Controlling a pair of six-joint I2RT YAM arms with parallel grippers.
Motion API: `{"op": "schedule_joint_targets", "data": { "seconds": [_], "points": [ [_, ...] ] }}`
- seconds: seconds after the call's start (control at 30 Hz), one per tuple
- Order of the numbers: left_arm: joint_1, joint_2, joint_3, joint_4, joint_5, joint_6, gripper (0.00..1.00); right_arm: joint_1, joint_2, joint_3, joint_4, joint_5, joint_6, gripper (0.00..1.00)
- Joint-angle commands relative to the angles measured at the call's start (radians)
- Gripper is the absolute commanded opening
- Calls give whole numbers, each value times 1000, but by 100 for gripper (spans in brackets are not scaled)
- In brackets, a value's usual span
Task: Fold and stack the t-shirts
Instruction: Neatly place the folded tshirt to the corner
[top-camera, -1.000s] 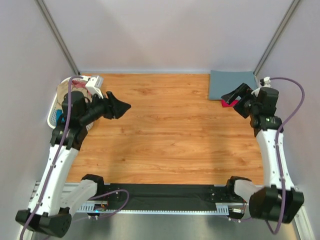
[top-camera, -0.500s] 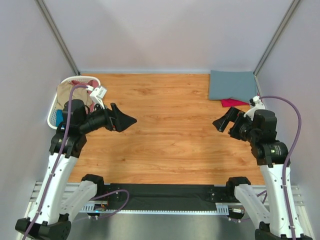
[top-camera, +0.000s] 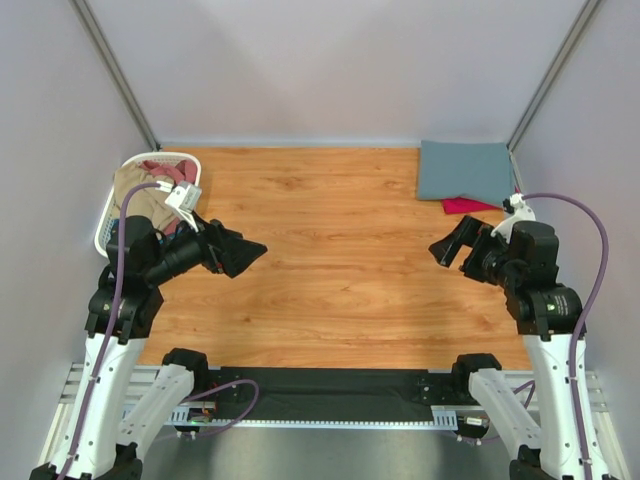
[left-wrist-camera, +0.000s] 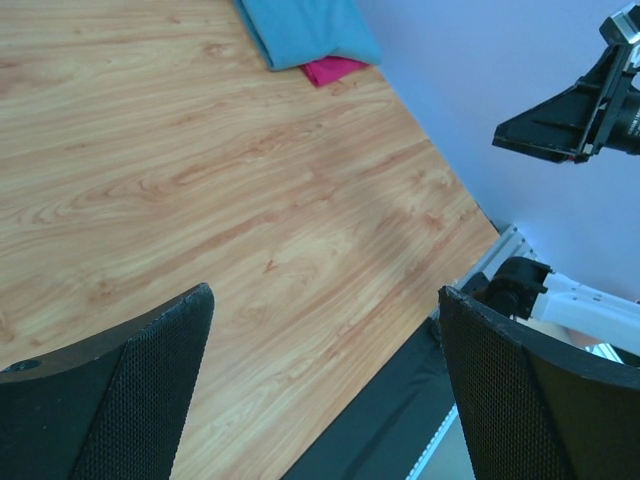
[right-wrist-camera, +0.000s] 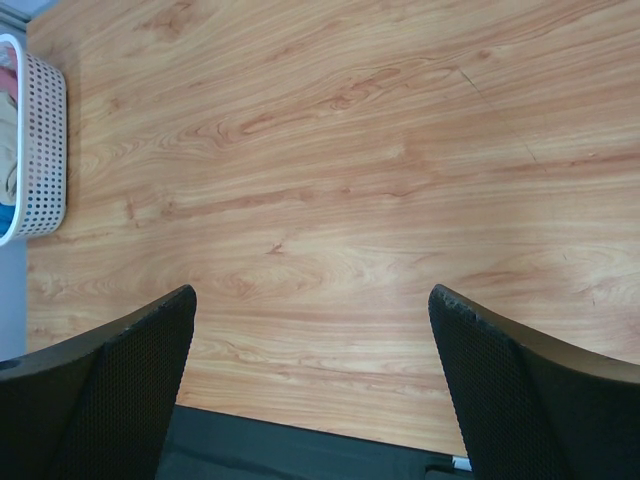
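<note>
Near left: left gripper (top-camera: 243, 253) raised over the wood-grain tabletop (top-camera: 340, 270), fingers spread wide, nothing between them. Near right: right gripper (top-camera: 452, 243) also raised, fingers likewise released and empty. Left edge of the table: white perforated plastic laundry basket (right-wrist-camera: 45, 140) holding a crumpled tan t-shirt (top-camera: 135, 187), with bits of red and blue cloth showing beside it. Far right corner: folded slate grey-blue t-shirt (top-camera: 462, 170) lying flat on a crimson-pink t-shirt (top-camera: 468, 206), whose edge sticks out on the near side.
</note>
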Motion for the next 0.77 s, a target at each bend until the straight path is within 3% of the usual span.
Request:
{"op": "schedule_joint_targets", "data": {
  "seconds": [0.0,0.73],
  "points": [
    [-3,-5,6,-17,1,19,99,5,-3,48,-6,12,-4,100],
    [-3,3,33,-39,-2,17,99,3,0,75,-1,3,5,100]
  ]
}}
